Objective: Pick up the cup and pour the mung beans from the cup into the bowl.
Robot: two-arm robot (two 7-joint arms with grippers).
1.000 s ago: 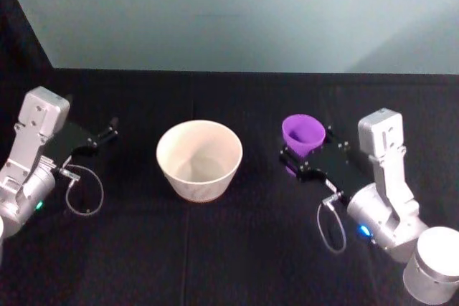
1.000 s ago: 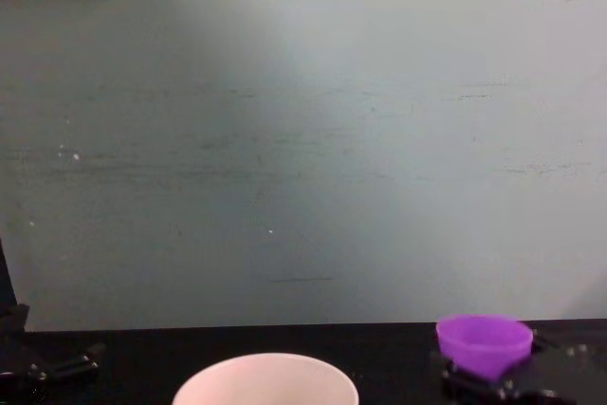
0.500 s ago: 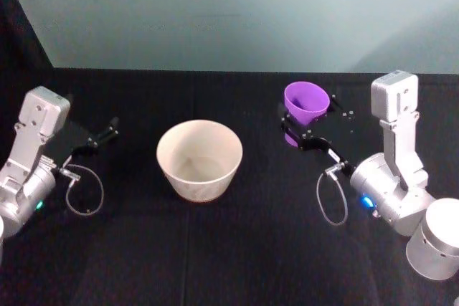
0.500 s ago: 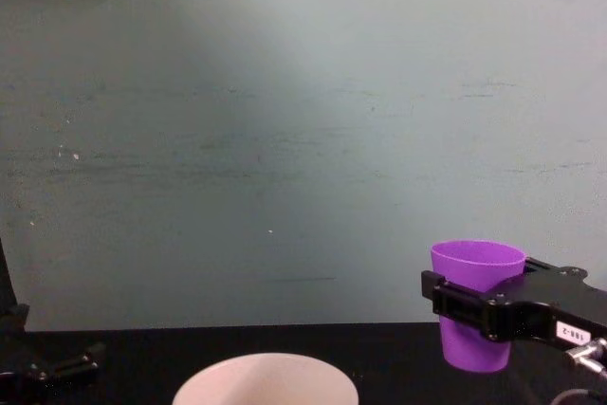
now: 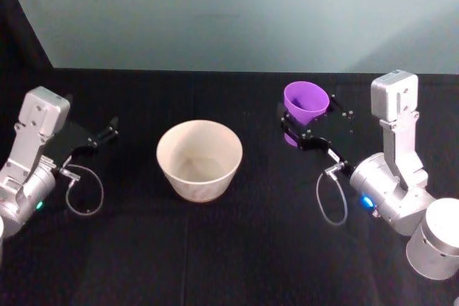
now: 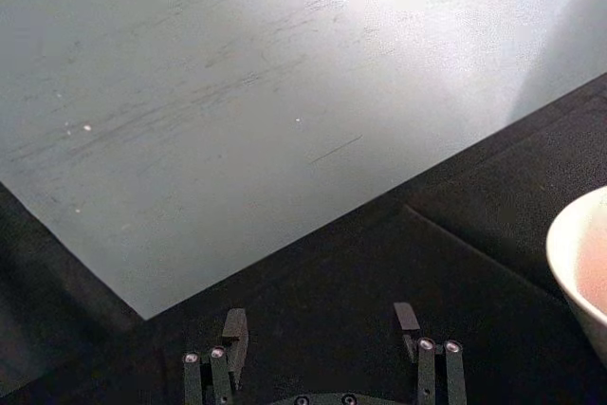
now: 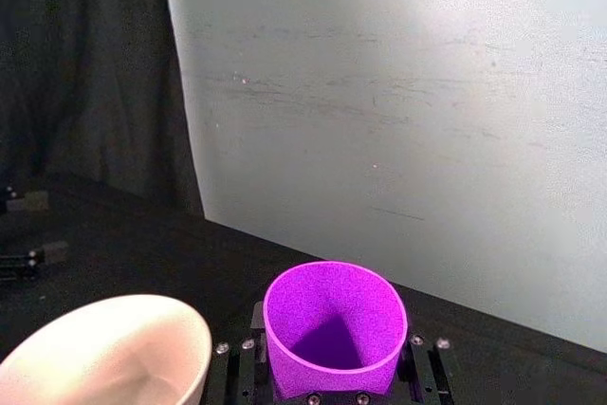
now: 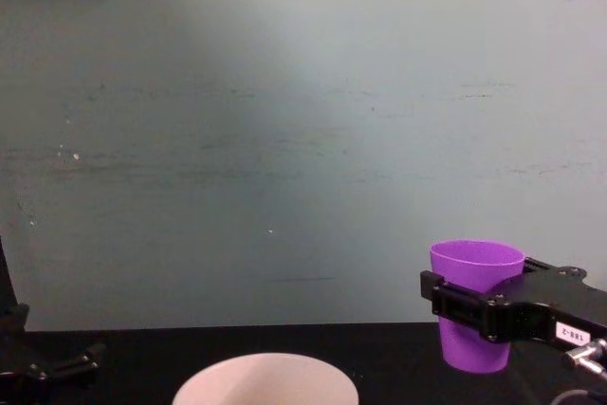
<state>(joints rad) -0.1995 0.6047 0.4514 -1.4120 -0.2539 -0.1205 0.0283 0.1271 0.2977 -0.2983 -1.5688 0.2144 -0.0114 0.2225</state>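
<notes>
The purple cup (image 5: 306,102) is held upright above the table, to the right of the bowl, with my right gripper (image 5: 307,121) shut around it. The chest view has the cup (image 8: 475,301) lifted well clear of the black table, in the black fingers (image 8: 467,305). From the right wrist the cup's mouth (image 7: 334,325) faces up; its inside looks purple and I cannot make out mung beans. The cream bowl (image 5: 199,159) stands at the table's middle, its rim (image 8: 266,376) low in the chest view. My left gripper (image 5: 107,131) is open, parked at the left, its fingers (image 6: 233,334) apart over bare cloth.
Black cloth covers the table (image 5: 229,249), which ends at a pale green wall (image 5: 237,12) behind. Cable loops hang by each wrist, one at the left (image 5: 84,191) and one at the right (image 5: 331,206). The bowl's edge (image 6: 583,267) lies off to one side of the left gripper.
The right gripper lifted the cup off the table and back a little during the first half second. Since then it has held nearly still. The left arm and bowl stayed put.
</notes>
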